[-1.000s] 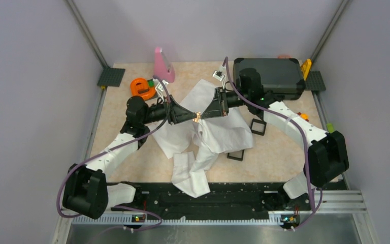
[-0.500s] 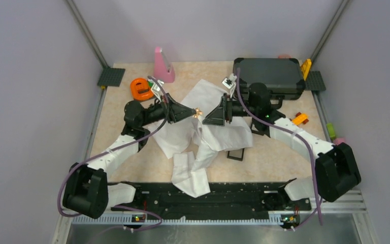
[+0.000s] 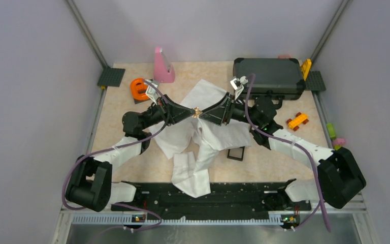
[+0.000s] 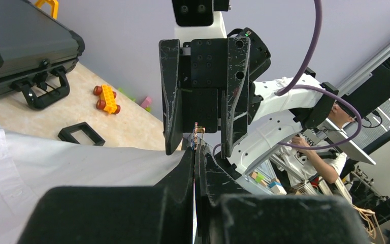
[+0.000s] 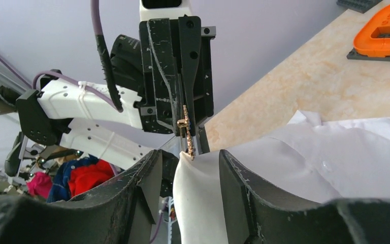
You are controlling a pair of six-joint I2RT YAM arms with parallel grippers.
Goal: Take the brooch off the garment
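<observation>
The white garment (image 3: 210,136) lies crumpled mid-table, and one peak of it is lifted up between the two grippers. The tiny gold brooch (image 3: 197,112) sits at that peak. My left gripper (image 3: 192,113) is shut on the brooch, which sticks out of its tips in the left wrist view (image 4: 197,131) and the right wrist view (image 5: 187,133). My right gripper (image 3: 203,114) faces it tip to tip. Its jaws are open, with the raised fabric (image 5: 200,193) between them, just below the brooch.
A black case (image 3: 269,76) stands at the back right. An orange-yellow toy car (image 3: 297,121) lies right of the right arm. A black square tray (image 3: 235,154) lies by the garment's right edge. An orange object (image 3: 139,89) and a pink one (image 3: 162,66) are at the back left.
Half a second ago the grippers were apart, the brooch on the left gripper's tips. The right gripper has since moved back in to the brooch, around the lifted fabric.
</observation>
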